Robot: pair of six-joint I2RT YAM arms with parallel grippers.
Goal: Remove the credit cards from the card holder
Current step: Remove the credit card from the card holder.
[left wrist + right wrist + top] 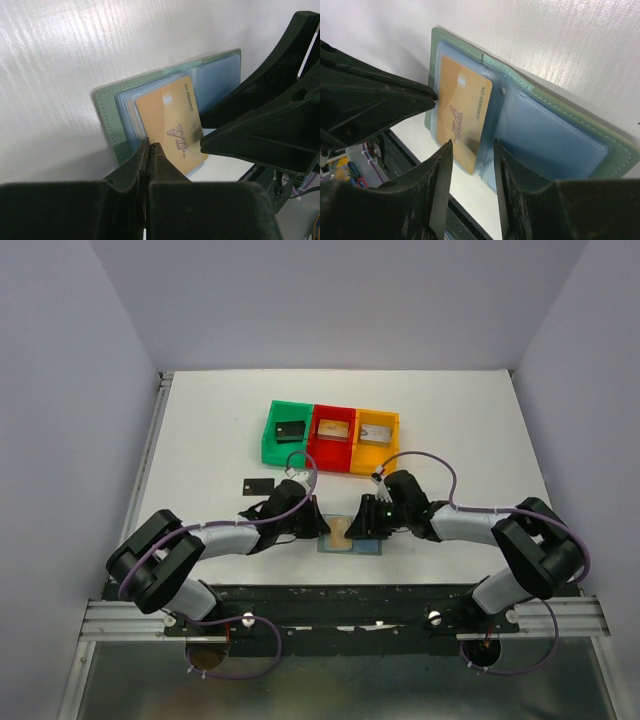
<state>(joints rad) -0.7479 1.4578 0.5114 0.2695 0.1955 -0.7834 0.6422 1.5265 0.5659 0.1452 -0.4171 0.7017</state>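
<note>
The card holder [368, 543] lies open near the table's front edge, grey-green outside [107, 120], light blue inside [545, 135]. A golden-tan card [170, 125] marked VIP sticks partly out of its left sleeve toward the near edge; it also shows in the right wrist view [462, 115]. My left gripper [150, 145] is shut, its tips touching the sleeve at the card's left edge. My right gripper [472, 146] is open, its fingers straddling the card's near corner. A black card [257, 485] lies loose on the table.
Green [272, 436], red [331, 459] and yellow [398, 428] bins stand in a row behind the holder, each with a card inside. The table's front edge and black rail [340, 592] are just below the holder. Both grippers are close together over it.
</note>
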